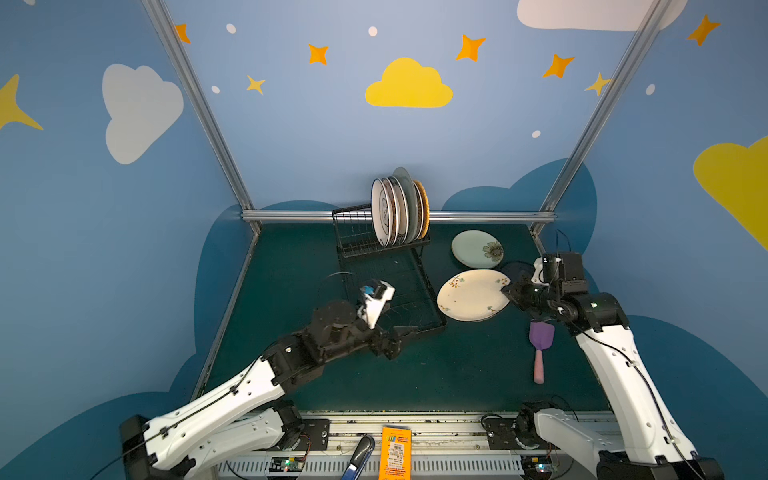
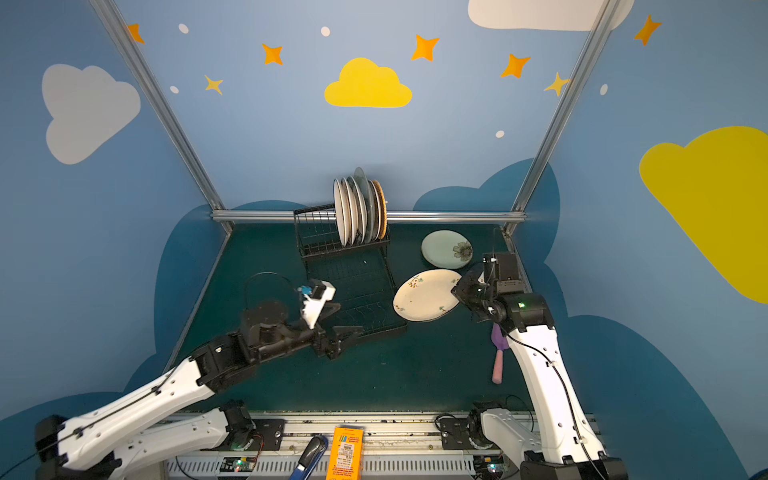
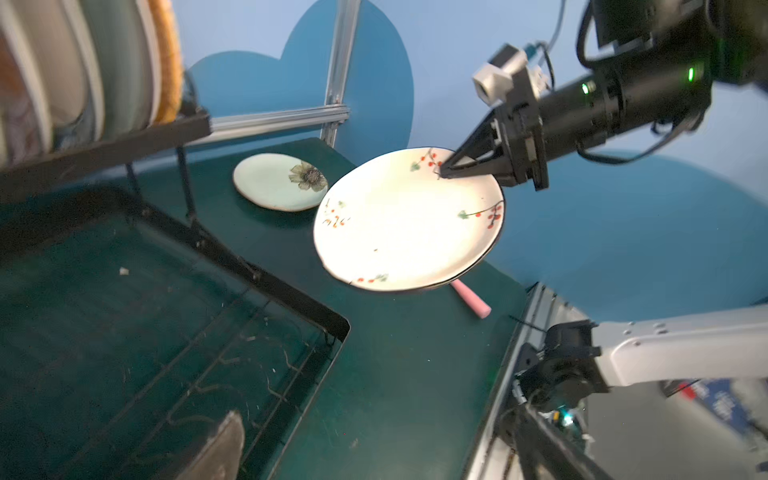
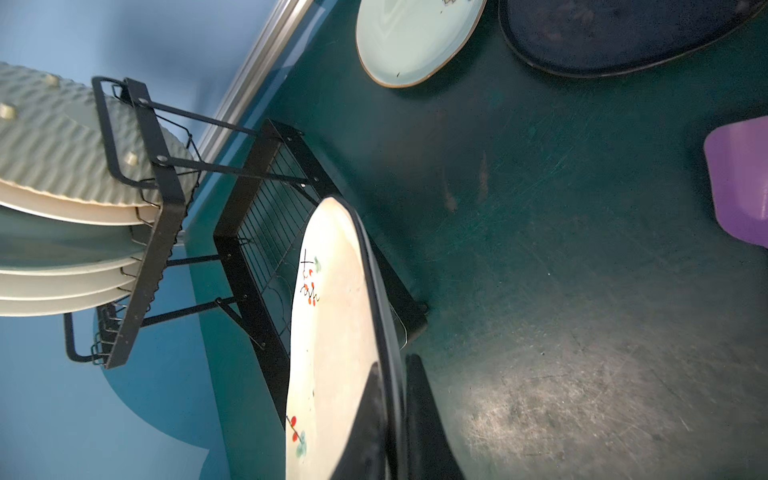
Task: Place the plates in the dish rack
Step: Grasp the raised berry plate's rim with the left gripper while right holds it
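Observation:
My right gripper (image 1: 508,291) is shut on the rim of a cream floral plate (image 1: 469,297), which hangs tilted just right of the dish rack's tray (image 1: 415,286). The right wrist view shows the gripper (image 4: 395,374) pinching that plate's dark edge (image 4: 328,332). A pale green plate (image 1: 473,249) lies flat behind it, and a dark navy plate (image 4: 615,37) lies next to that one. Several plates (image 1: 395,212) stand in the black rack's raised basket (image 1: 357,232). My left gripper (image 1: 399,336) is open and empty at the tray's near corner.
A purple scoop with a pink handle (image 1: 540,349) lies on the green mat under my right arm. An orange box (image 1: 395,453) and a blue-handled tool (image 1: 359,455) rest on the front rail. Aluminium frame bars (image 1: 399,216) edge the mat.

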